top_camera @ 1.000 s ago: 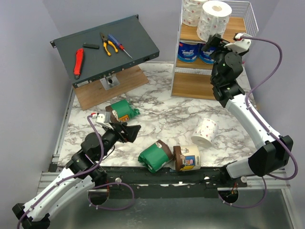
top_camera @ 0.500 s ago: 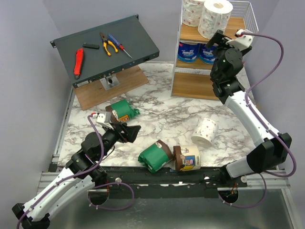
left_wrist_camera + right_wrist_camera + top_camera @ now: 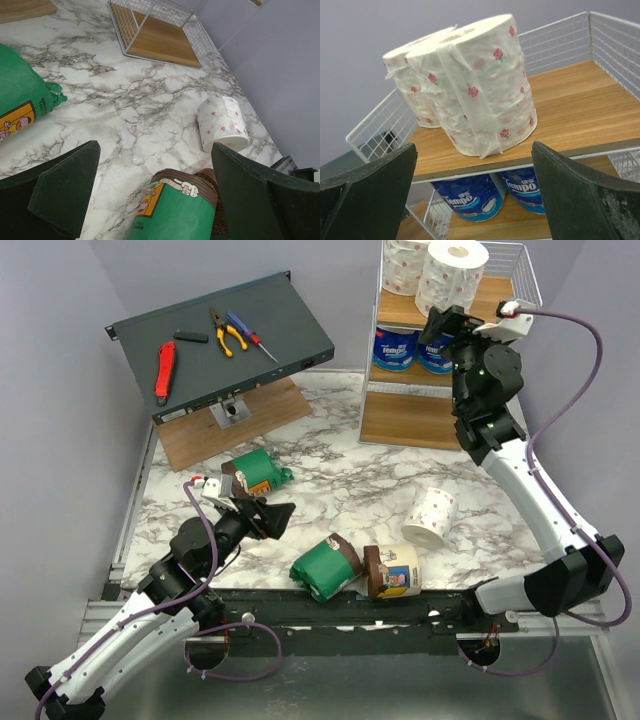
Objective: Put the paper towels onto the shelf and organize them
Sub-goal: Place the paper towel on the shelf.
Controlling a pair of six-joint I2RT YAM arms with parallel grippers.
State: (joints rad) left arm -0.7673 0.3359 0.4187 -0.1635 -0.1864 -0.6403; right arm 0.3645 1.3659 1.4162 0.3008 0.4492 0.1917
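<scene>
Standing upright on shelf [image 3: 580,102], speckled roll [image 3: 485,85], axis vertical

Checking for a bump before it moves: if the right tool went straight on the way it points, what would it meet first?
Likely the nearer white rose-printed roll standing on the shelf's top board; the right tool is open and aimed at it, depth unclear.
</scene>
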